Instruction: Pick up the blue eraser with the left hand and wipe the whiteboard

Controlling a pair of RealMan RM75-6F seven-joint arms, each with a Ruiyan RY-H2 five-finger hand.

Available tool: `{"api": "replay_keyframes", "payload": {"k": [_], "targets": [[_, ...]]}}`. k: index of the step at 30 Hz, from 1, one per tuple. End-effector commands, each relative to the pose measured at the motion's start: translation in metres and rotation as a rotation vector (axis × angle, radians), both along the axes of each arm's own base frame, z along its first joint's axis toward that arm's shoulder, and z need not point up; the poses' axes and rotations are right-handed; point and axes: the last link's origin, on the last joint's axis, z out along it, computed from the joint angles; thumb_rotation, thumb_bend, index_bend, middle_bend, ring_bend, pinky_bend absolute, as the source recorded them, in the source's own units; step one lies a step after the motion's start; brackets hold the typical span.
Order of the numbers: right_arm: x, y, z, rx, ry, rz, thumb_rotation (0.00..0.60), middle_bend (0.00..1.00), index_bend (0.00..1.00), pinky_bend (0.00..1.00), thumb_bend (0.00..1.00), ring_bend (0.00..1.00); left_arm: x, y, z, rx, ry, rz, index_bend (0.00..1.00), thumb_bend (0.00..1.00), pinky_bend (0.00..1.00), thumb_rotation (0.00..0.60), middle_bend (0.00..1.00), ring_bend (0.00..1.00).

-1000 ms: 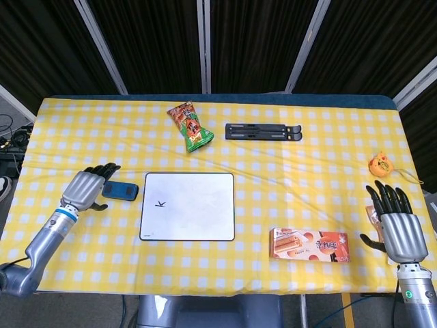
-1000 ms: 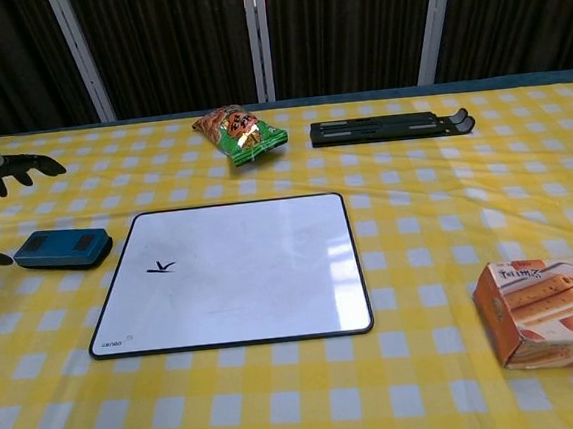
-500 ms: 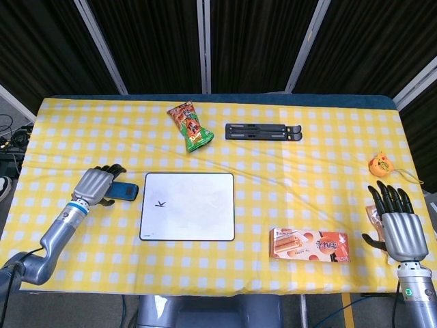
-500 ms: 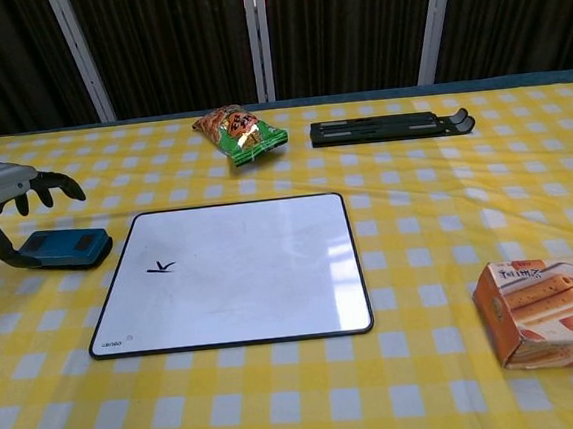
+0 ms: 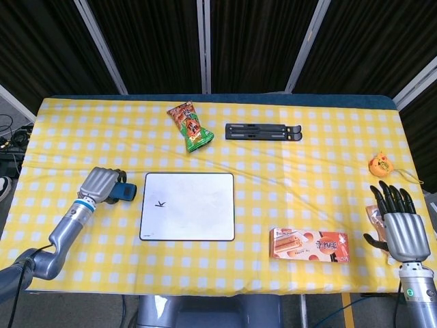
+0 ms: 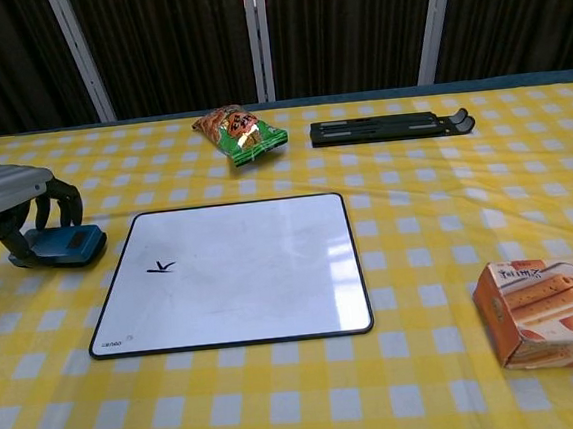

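Over the past second the left robot hand (image 6: 15,203) has slid over the blue eraser (image 6: 68,245) and curled its fingers around it beside the whiteboard (image 6: 231,269) on the desk (image 6: 415,193); lifting comes next. The right robot hand (image 5: 403,229) rests with fingers spread, holding nothing.

You have one blue eraser (image 5: 124,192), one whiteboard (image 5: 188,206), one snack bag (image 5: 190,126), one biscuit box (image 5: 309,244), one black stand (image 5: 263,132), one orange toy (image 5: 379,164).

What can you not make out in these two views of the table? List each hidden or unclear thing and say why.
- Grip on the blue eraser: the left hand covers it in both views, so finger contact is unclear.
- Right hand: outside the chest view.
- Packet under the right hand: mostly hidden in the head view.
- Mark on the whiteboard: too small to read.
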Motion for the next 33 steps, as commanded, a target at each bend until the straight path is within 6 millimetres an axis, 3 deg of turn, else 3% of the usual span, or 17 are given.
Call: {"api": "replay_keyframes", "payload": {"k": [1,8,12,17,23,33], "targets": [[0.0,0.001,0.0,0.001,0.002,-0.001,0.6,0.0,0.0,0.0,0.0,0.0,0.007,-0.002,0.006,0.002,-0.033,-0.008,0.52,0.23,0.56,0.6,0.43,0.49],[0.002,0.001,-0.001,0.008,0.003,0.004,0.6,0.0,0.0,0.0,0.0,0.0,0.045,-0.006,0.008,-0.017,-0.087,-0.099,0.52,0.23,0.56,0.6,0.43,0.49],[0.002,0.0,-0.002,0.009,0.007,0.003,0.6,0.0,0.0,0.0,0.0,0.0,0.079,-0.002,-0.013,-0.068,-0.106,-0.134,0.53,0.23,0.56,0.6,0.43,0.49],[-0.002,-0.001,-0.001,0.01,0.007,-0.011,0.6,0.0,0.0,0.0,0.0,0.0,0.108,0.004,-0.039,-0.088,-0.092,-0.155,0.53,0.23,0.56,0.6,0.43,0.49],[-0.007,-0.001,0.002,0.004,-0.001,-0.029,0.6,0.0,0.0,0.0,0.0,0.0,0.122,0.003,-0.068,-0.147,-0.113,-0.111,0.54,0.23,0.56,0.6,0.44,0.5],[-0.007,0.002,0.005,-0.006,-0.001,-0.025,0.6,0.0,0.0,0.0,0.0,0.0,0.127,-0.014,-0.084,-0.216,-0.143,-0.11,0.56,0.23,0.56,0.6,0.45,0.5]]}}
